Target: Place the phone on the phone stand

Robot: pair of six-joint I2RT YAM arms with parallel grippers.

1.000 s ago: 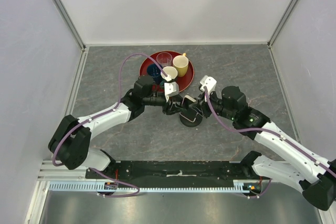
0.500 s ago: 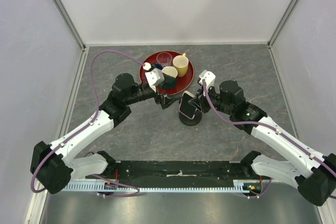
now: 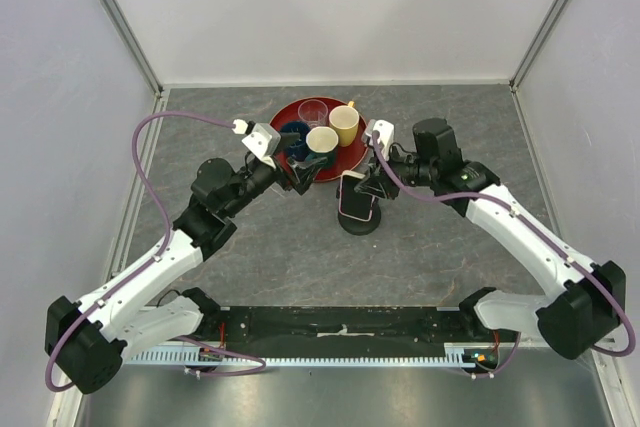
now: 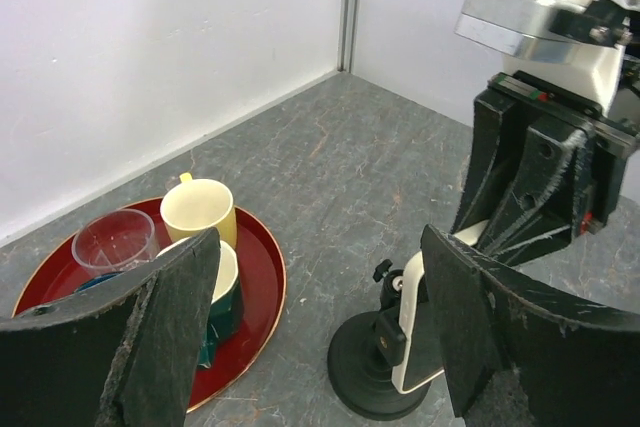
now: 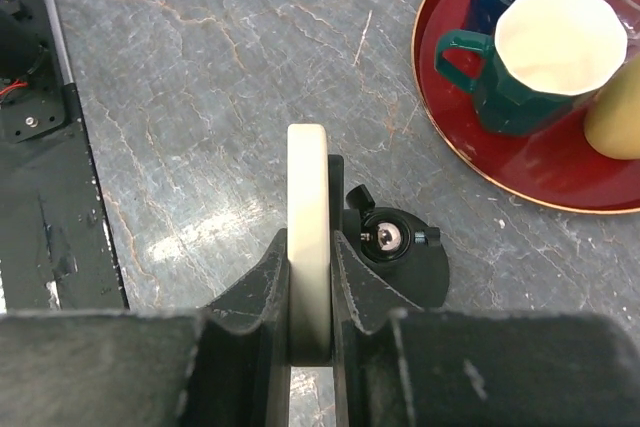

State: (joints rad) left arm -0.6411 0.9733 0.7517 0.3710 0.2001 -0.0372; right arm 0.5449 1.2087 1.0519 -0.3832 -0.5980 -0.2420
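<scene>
The phone (image 3: 354,197), dark with a pale rim, stands on edge against the cradle of the black phone stand (image 3: 359,221) in the middle of the table. My right gripper (image 3: 373,184) is shut on the phone from the right; in the right wrist view its fingers (image 5: 262,292) pinch the pale edge of the phone (image 5: 308,197) beside the stand's ball joint (image 5: 388,238). My left gripper (image 3: 300,173) hangs open to the left of the stand, over the tray's edge, holding nothing. The left wrist view shows the phone (image 4: 418,319) in the stand (image 4: 372,372) between my spread fingers (image 4: 165,332).
A round red tray (image 3: 356,152) lies just behind the stand, carrying a clear glass (image 3: 313,112), a yellow cup (image 3: 344,125), a blue cup (image 3: 293,134) and a green mug (image 3: 322,141). White walls enclose the grey tabletop on three sides.
My left gripper has let go of the phone, opened wide and drawn back to the left. The right gripper has kept its hold and shifted back, the phone now more upright on the stand.
</scene>
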